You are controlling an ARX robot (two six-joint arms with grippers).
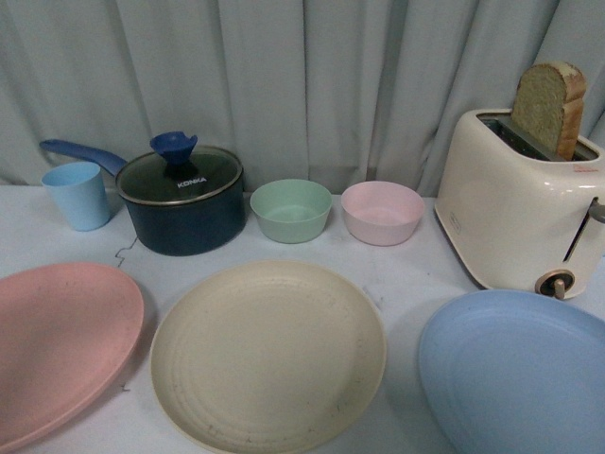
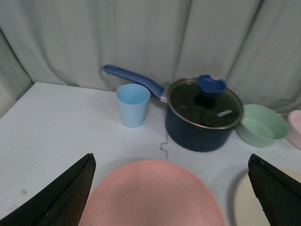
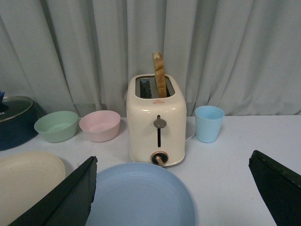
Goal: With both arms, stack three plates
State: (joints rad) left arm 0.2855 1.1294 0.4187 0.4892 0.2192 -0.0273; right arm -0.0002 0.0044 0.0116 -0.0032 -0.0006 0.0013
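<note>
Stacking not begun. Left fingers (image 2: pixel 70 193), spread and empty, frame the pink plate (image 2: pixel 150 195); right fingers (image 3: pixel 70 197) likewise the blue plate (image 3: pixel 141 195). Next move likely: gripping a rim.

On the bench (image 1: pixel 406 274), three plates lie apart in a row nearest me: left plate (image 1: pixel 57 350), middle plate (image 1: pixel 269 355), right plate (image 1: pixel 520 374). Behind the left plate stands a cup (image 1: pixel 77 196), with the pot (image 1: pixel 184 213) just to its right. The left bowl (image 1: pixel 291 210) and right bowl (image 1: pixel 382 213) sit side by side behind the middle plate. The toaster (image 1: pixel 510 213) stands behind the right plate, a bread slice (image 1: pixel 548 109) in its slot. A second cup (image 3: pixel 209 123) stands beside the toaster, on the side away from the bowls.
</note>
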